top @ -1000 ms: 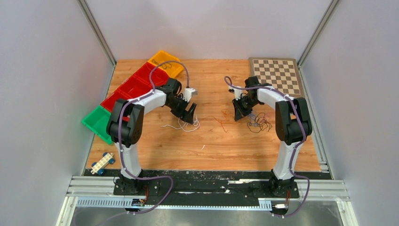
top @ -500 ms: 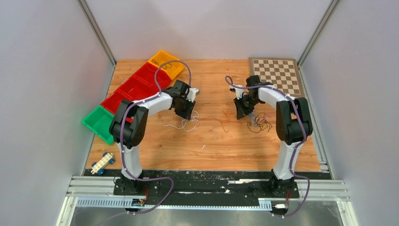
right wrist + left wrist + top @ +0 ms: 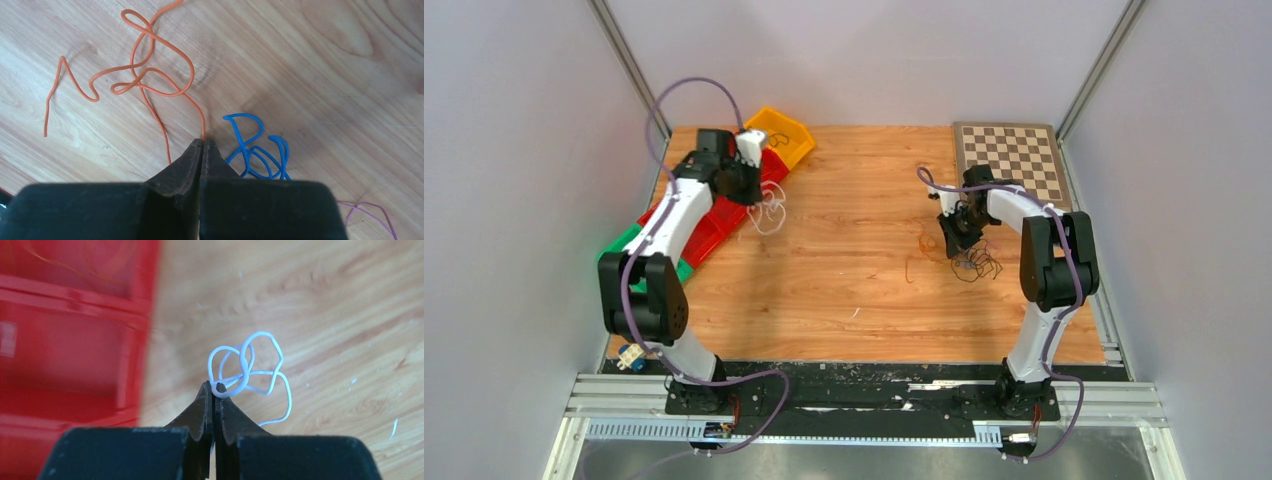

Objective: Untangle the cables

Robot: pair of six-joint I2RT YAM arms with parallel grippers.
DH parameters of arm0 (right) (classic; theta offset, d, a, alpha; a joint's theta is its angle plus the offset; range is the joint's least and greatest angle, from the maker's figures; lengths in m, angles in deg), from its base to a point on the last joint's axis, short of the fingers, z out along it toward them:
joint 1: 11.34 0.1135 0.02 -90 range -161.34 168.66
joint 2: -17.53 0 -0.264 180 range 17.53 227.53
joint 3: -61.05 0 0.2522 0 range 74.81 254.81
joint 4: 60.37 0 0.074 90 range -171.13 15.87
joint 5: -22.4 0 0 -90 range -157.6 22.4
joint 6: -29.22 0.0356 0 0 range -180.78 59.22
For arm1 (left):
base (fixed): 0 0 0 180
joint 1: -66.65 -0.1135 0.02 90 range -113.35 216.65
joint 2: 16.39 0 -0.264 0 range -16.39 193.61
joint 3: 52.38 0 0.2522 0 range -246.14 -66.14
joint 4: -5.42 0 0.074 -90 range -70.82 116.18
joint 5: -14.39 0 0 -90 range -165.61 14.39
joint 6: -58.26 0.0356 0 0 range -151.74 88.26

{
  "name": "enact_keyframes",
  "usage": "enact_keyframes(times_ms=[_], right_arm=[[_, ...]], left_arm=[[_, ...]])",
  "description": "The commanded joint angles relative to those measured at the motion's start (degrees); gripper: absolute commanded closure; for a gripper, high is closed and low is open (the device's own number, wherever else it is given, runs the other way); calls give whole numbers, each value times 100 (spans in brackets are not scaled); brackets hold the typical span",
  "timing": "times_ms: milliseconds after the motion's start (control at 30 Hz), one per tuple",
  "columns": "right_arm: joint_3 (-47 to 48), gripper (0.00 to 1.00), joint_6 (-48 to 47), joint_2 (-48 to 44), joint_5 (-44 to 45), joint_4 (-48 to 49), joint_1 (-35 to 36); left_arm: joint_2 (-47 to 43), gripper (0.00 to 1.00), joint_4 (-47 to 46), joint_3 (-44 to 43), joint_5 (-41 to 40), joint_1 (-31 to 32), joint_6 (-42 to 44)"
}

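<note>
Status: left gripper (image 3: 214, 390) pinched fully closed on white cable (image 3: 261, 333), loops sticking out past its tips, over far-left part of tabletop (image 3: 854, 290) right beside red bins (image 3: 65, 340) | right gripper (image 3: 204, 142) closed tight on end of orange cable (image 3: 191, 75) right of table centre | blue wire (image 3: 245, 116) just beside its tips, black tangle (image 3: 984, 265) near.

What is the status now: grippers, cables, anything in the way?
Left gripper shut on white cable, beside red bins. Right gripper shut on orange cable. Blue cable close beside it, possible snag.
</note>
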Motion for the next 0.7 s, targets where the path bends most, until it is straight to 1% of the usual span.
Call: enact_keyframes(times_ms=[0, 33, 67, 100, 167, 300, 367, 467, 567, 667], right_arm=[[3, 100, -28, -224, 49, 19, -20], [29, 100, 11, -216, 20, 17, -18], [56, 100, 46, -218, -33, 17, -17], [74, 100, 86, -221, -117, 15, -22], [122, 100, 168, -227, -257, 1, -4], [230, 100, 289, -229, -548, -39, 70], [290, 100, 326, -228, -666, -52, 118], [359, 100, 356, -209, -806, -94, 190], [418, 100, 353, -164, -846, -127, 211], [444, 100, 336, -135, -852, -161, 211]], left_arm=[[-749, 100, 215, -802, 820, -482, 412], [-774, 100, 248, -911, 898, -673, 389], [-792, 100, 305, -1137, 1018, -724, 334], [-786, 100, 328, -1254, 1110, -977, 306], [-735, 100, 347, -1565, 1239, -1291, 230], [-572, 100, 3, -1851, 1449, -1747, 183], [-438, 100, -309, -1838, 1591, -1912, 183], [-198, 100, -1147, -1570, 1955, -2152, 165], [116, 100, -1938, -1287, 2299, -2270, 354], [392, 100, -2385, -1198, 2544, -2359, 463]])
